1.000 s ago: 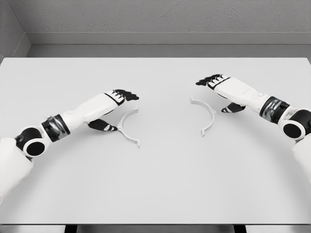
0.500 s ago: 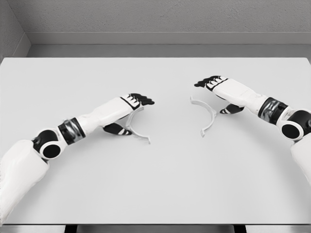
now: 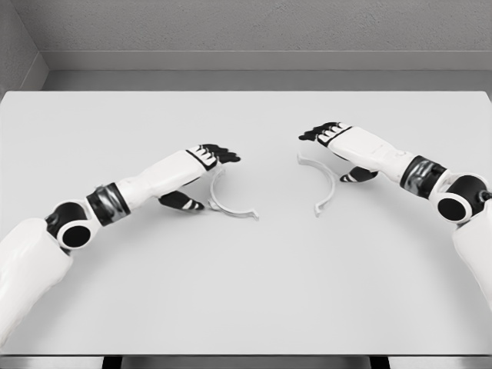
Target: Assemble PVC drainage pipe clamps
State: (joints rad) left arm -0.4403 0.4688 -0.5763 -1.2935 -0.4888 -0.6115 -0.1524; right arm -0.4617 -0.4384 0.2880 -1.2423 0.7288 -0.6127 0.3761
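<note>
Two white half-ring clamp pieces lie flat on the white table. The left clamp half opens up and to the right. My left hand hovers over its left side with fingers stretched out above its upper end and the thumb against its outer curve, gripping nothing. The right clamp half opens to the left. My right hand sits over its upper end, fingers extended, thumb just outside the arc, holding nothing. A gap separates the two halves.
Beyond the table's back edge is a strip of grey floor, then a grey wall. Its front edge runs along the bottom of the view. Both forearms lie low over the table at either side.
The left clamp half has slid right and turned counter-clockwise under my left hand, its lower end now pointing toward the centre. My right hand has shifted slightly left over its clamp half.
</note>
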